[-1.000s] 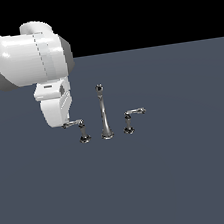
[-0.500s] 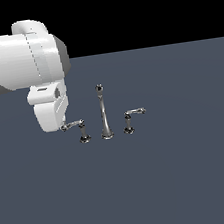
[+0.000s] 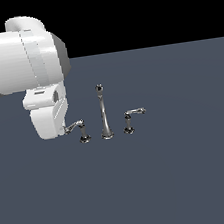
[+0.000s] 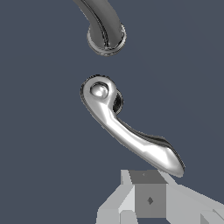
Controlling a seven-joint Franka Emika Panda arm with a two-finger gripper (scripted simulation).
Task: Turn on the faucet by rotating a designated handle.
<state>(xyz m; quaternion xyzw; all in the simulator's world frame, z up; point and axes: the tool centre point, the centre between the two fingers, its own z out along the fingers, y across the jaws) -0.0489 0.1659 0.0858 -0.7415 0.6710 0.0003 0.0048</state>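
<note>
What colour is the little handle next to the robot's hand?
Shiny silver chrome. The handle shows best in the wrist view, close up above the hand.

We record the faucet (image 3: 103, 116) as three pieces in a row on the floor (image 3: 183, 174). Its spout stands central. The handle (image 3: 78, 127) sits to the exterior view's left of the spout; the twin lever (image 3: 132, 117) sits to its right. The gripper (image 3: 66, 131) lies at the handle's left tip, the arm (image 3: 21, 61) above and further left.
</note>
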